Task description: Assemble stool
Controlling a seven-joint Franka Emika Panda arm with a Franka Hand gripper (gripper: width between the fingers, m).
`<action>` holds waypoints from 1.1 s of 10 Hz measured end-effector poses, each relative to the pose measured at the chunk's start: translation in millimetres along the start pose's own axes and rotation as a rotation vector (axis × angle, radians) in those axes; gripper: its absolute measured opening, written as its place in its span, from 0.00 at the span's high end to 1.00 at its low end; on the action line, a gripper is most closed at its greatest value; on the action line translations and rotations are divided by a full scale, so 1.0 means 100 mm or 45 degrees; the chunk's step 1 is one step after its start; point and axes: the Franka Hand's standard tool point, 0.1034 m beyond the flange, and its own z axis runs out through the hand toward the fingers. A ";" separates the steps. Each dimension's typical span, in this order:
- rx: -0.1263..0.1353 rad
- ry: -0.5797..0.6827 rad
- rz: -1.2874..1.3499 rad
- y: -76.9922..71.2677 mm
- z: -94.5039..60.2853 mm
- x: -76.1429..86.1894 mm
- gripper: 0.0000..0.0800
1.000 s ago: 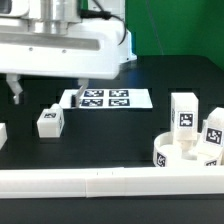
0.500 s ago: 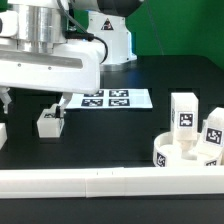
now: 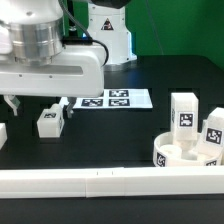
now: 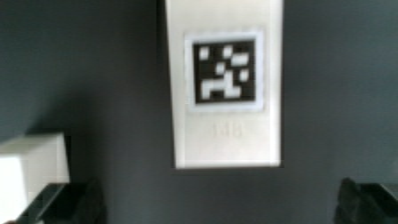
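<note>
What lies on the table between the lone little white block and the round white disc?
Nothing: in the exterior view, only bare black table lies between the lone stool leg and the round seat disc.

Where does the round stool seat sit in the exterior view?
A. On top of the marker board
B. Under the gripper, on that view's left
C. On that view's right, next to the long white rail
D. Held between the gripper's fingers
C: the round seat lies at the exterior view's right beside the white rail, well away from the open gripper, which hovers over a lone leg on the left.
</note>
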 end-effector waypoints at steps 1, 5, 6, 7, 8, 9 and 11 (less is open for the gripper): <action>0.011 -0.091 0.000 -0.02 -0.03 0.01 0.19; 0.029 -0.429 0.004 -0.04 0.00 -0.08 0.19; -0.011 -0.508 0.015 0.01 0.04 -0.07 0.19; -0.020 -0.600 0.014 0.04 0.07 -0.07 0.19; -0.018 -0.655 0.017 0.05 0.09 -0.05 0.19; -0.005 -0.756 0.029 0.03 0.10 -0.11 0.19; -0.001 -0.892 0.056 0.01 0.16 -0.13 0.19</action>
